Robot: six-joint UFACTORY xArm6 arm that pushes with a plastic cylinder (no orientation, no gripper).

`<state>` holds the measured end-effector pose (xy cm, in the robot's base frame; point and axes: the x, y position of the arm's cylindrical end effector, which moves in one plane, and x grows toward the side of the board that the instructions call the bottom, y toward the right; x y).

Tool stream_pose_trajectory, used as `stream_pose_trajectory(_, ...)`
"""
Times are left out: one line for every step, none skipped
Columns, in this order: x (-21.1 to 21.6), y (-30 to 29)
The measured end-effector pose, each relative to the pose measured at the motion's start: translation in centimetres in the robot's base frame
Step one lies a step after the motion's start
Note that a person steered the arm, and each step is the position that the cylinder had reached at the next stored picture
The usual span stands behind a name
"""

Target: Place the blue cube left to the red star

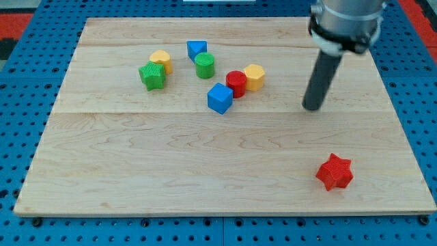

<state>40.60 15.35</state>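
Note:
The blue cube (220,98) lies near the middle of the wooden board (171,171), touching the red cylinder (236,83) on its upper right. The red star (334,172) lies alone near the view's lower right. My tip (313,107) stands on the board well to the right of the blue cube and above the red star, touching no block.
A yellow hexagonal block (254,76) sits right of the red cylinder. A green cylinder (204,65) and a small blue block (196,49) lie above the cube. A green star (152,76) and a yellow block (161,60) lie at the upper left.

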Motion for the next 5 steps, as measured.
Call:
stream_pose_trajectory(-1.4,-6.3)
stream_pose_trajectory(-1.8,-13.5)
stream_pose_trajectory(-1.5,-19.1)
stream_pose_trajectory(2.7,-19.2)
stream_pose_trajectory(2.6,-17.8)
